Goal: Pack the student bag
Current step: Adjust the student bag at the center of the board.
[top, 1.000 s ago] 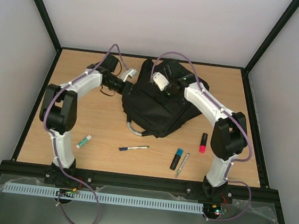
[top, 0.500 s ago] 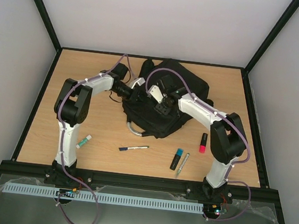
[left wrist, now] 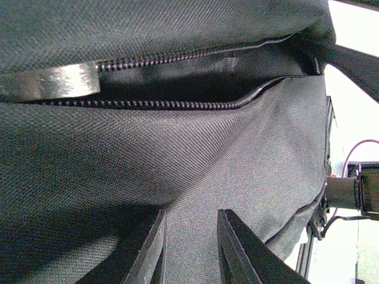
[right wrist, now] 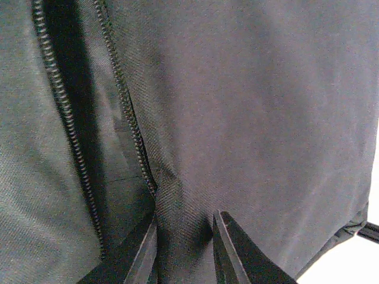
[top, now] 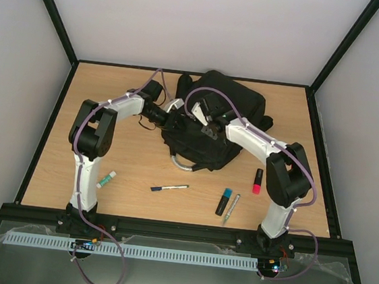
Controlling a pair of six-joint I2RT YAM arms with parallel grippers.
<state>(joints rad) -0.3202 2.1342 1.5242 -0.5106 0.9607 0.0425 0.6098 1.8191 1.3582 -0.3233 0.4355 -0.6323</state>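
I count one student bag [top: 240, 96], one blue marker [top: 224, 201], one pink marker [top: 257, 181]. I see one dark pen [top: 169, 188], one silver pen [top: 232, 208], one white tube [top: 106, 179].

Student bag [top: 244, 106] sits far-centre on table [top: 299, 133]; nearer, glue stick [top: 106, 179] left, pen [top: 169, 188] centre, marker [top: 224, 201], thin pen [top: 231, 208] and highlighter [top: 257, 181] right.

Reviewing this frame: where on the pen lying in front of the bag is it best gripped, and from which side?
Mid-barrel of the pen, coming straight down from above, fingers closing across its thin width. It lies flat on the table, roughly left to right, with nothing touching either long side.
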